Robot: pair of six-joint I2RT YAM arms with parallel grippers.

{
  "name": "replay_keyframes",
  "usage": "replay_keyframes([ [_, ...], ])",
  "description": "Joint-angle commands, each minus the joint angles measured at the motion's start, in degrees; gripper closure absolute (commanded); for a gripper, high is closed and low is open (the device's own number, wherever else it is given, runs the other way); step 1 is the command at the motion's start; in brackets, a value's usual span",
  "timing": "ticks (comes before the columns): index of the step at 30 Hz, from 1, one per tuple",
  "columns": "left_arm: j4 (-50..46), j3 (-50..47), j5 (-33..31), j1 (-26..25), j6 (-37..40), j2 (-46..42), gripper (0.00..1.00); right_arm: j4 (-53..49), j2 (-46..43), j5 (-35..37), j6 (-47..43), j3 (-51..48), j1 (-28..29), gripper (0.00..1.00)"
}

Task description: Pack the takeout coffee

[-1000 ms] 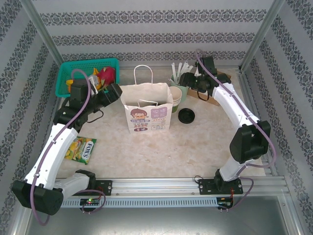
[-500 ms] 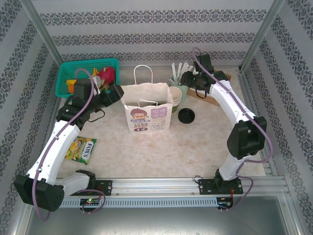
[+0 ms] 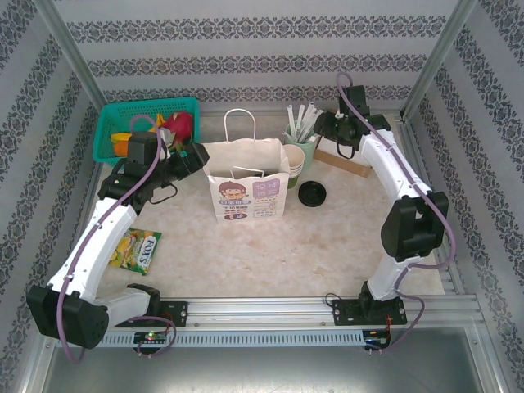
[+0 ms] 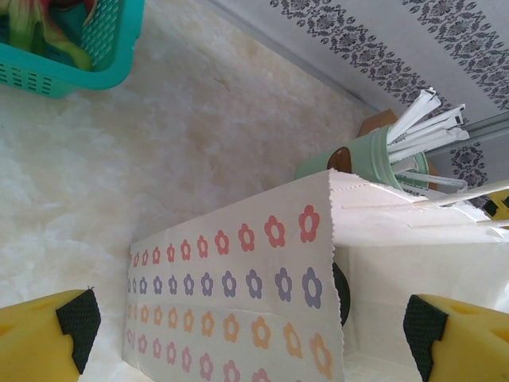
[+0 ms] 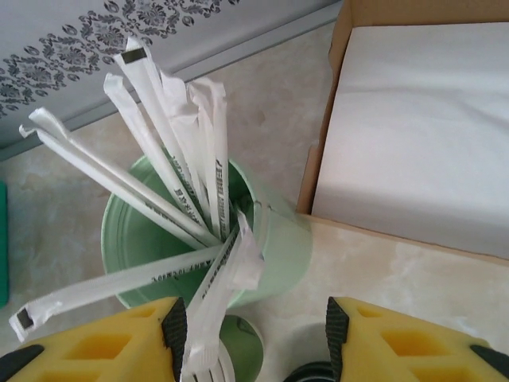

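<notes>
Marbled table (image 3: 327, 237) and patterned walls boxed in the cell. At my right gripper (image 5: 256, 326) the yellow fingers stood half spread, straddling the loose end of a wrapped straw (image 5: 219, 270) that leaned out of the green holder cup (image 5: 274, 239). A clear gap showed beside the straw, so I judged it bracketed rather than pinched, a stance that suited fetching a straw for the drink. Just past the holder sat the napkin box (image 5: 413, 119).

My left gripper (image 4: 248, 322) was spread wide and empty, its pads either side of the flowered end panel of the paper bag (image 4: 238, 302), placed, I guessed, to steady it.

Further out, a stack of lidless cups (image 3: 295, 164) stood by the bag's right corner. A black lid (image 3: 313, 194) lay just beyond, and from above I could not tell whether a cup stood under it.

The takeout coffee I could not place with certainty. A dark rounded shape (image 4: 340, 294) just inside the bag's serrated rim might have been its lid. If so, it stood upright in the bag, long axis vertical and lid up, but that was only my guess.
</notes>
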Motion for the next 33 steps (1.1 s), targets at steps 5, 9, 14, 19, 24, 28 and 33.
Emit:
replay_keyframes([
  [5, -0.7, -0.1, -0.9, 0.4, 0.9, 0.6, 0.00, 0.6, 4.4, -1.2, 0.6, 3.5, 0.1, 0.55],
  [9, -0.6, 0.0, -0.9, 0.4, 0.9, 0.8, 0.00, 1.1, 5.5, -0.5, 0.4, 4.2, 0.2, 0.68],
  [14, -0.5, -0.1, -0.7, 0.4, 1.0, 1.0, 0.00, 0.4, 3.9, 1.5, -1.5, 4.9, 0.2, 0.86],
  [19, 0.5, -0.3, -0.1, 0.4, 0.9, 1.0, 0.00, -1.1, -1.0, 3.3, -4.8, 3.8, 0.2, 0.93],
  [24, 1.0, -0.1, 0.7, 0.4, 1.1, 1.0, 0.00, -1.9, -6.0, 2.7, -7.4, 1.3, 0.2, 0.99],
  [28, 1.5, 0.3, 1.7, 0.4, 1.8, 1.2, 0.00, -3.8, -11.2, 2.6, -10.4, 0.0, 0.6, 1.00],
  [33, 1.4, 1.7, 0.4, 0.4, 2.2, 1.7, 0.00, -5.7, -21.5, 1.6, -16.4, -4.1, 1.5, 1.00],
])
